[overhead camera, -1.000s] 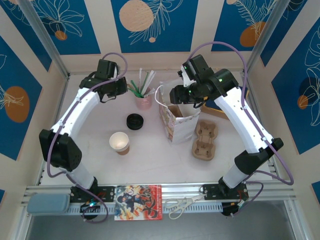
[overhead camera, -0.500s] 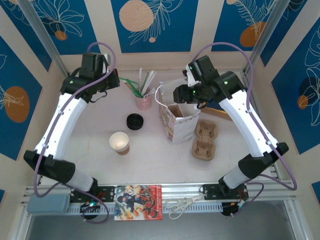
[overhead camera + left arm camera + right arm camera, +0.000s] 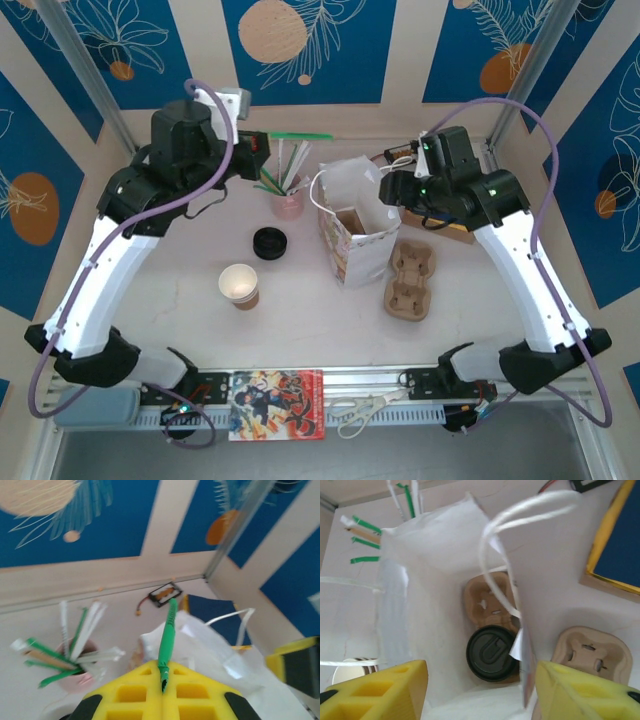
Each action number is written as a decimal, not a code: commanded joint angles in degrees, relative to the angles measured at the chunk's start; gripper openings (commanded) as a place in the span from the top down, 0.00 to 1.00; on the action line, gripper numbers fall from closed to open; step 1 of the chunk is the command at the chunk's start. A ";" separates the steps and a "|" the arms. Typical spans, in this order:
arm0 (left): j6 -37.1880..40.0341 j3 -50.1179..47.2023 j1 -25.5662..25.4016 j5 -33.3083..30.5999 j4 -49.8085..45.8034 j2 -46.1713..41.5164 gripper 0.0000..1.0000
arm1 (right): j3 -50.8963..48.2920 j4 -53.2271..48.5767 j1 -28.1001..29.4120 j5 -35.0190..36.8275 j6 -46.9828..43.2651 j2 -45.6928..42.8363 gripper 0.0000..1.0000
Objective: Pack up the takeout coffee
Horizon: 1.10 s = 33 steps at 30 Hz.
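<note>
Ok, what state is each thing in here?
Left fingers: shut on green straw
Right fingers: open, above paper bag
Paper bag: upright, open
Lidded cup: standing inside bag
Paper cup: upright, unlidded, outside bag
Black lid: lying loose
Cup carrier: empty, beside bag

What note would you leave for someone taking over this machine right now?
Left end effector shut on a green straw, near the pink straw cup.
Right end effector open over the white paper bag.
Done: a carrier with one black-lidded cup sits in the bag.
The open paper cup stands on the table, a black lid apart from it.
Left, likely: lid it, bag it, add the straw.
</note>
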 commanded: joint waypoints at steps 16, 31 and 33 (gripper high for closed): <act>4.97 13.86 -12.84 -6.06 -17.29 18.53 1.00 | -10.81 3.17 -12.36 -0.68 2.23 -7.94 0.39; 6.30 27.82 -13.20 -3.13 -20.20 30.15 0.42 | -17.69 16.69 -26.98 -3.19 3.82 5.90 0.31; 5.74 27.79 -12.49 -2.88 -19.58 29.13 0.26 | -15.73 17.57 -27.74 -3.07 3.31 10.41 0.30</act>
